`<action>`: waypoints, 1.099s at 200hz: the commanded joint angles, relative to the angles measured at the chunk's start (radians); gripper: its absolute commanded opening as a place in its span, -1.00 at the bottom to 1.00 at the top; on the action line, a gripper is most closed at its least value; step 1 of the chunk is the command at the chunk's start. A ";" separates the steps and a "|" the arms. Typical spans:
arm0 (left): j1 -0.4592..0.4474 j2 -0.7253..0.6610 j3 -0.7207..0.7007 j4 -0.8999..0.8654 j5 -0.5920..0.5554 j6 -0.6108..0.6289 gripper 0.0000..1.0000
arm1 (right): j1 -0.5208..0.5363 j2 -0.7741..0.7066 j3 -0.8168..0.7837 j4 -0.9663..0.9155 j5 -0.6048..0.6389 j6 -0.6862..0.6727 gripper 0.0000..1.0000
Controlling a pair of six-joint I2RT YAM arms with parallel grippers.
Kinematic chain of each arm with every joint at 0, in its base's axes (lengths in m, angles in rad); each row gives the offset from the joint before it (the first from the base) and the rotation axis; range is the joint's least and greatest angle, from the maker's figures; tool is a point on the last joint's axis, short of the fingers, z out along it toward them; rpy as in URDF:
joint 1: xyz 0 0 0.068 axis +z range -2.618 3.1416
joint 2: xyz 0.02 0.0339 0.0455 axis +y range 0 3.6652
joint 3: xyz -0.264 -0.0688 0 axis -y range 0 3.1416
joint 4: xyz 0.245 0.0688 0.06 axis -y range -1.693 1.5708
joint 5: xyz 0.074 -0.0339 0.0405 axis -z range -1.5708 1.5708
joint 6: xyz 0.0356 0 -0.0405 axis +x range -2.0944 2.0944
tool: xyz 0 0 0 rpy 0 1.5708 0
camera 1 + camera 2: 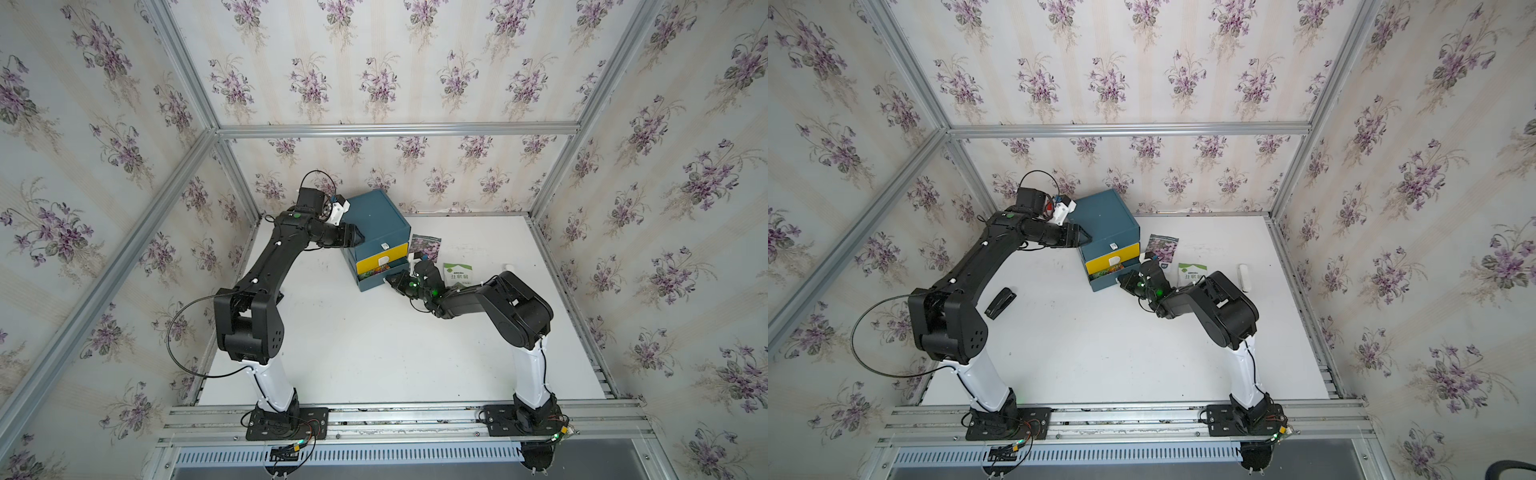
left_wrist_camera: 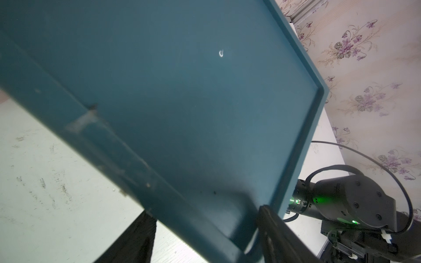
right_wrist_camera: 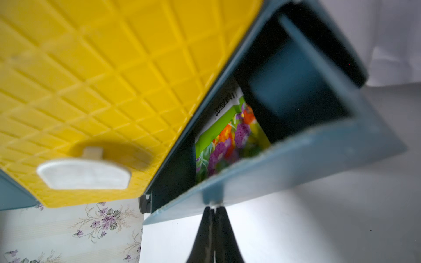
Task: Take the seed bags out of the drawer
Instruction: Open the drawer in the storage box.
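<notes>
One bag (image 3: 230, 139) is left in the bottom drawer (image 3: 296, 164). It lies flat on the drawer floor, with its flower print toward the front wall and its white-and-green header tucked under the yellow drawer (image 3: 114, 79) above. Its long axis seems to run along the drawer's slide, roughly 11 to 5 o'clock in both top views. The drawer is only partway out, so the overhang hides the header end.

Two more bags are already out on the bench (image 1: 353, 353). A purple bag (image 1: 426, 246) and a green bag (image 1: 456, 272) lie at about 3 o'clock from the cabinet (image 1: 376, 216), clear of it.

The right tool (image 3: 213, 210) has its jaws fully together. Its tips touch the middle of the drawer's front wall, where a handle would sit. I cannot tell whether a thin tab is pinched between them. From this tool the bag lies at about 10 o'clock, just past the wall and lower. The right arm is plainly the nearer one. I judge that reaching the bag means either drawing the drawer farther toward 5 o'clock, or opening up and going over the wall and in along the bag's length.

The left tool (image 1: 357, 237) is at the cabinet's near top corner, its fingers apart on either side of the edge. I cannot tell whether they clamp it or stand clear.
</notes>
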 commanded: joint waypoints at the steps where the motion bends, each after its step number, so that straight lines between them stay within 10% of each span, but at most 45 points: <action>1: -0.012 0.016 -0.029 -0.250 -0.161 0.044 0.46 | 0.015 -0.024 -0.019 -0.022 -0.100 -0.026 -1.00; 220: -0.029 0.033 -0.027 -0.256 -0.188 0.035 0.48 | 0.057 -0.337 -0.242 -0.383 -0.149 -0.184 -1.00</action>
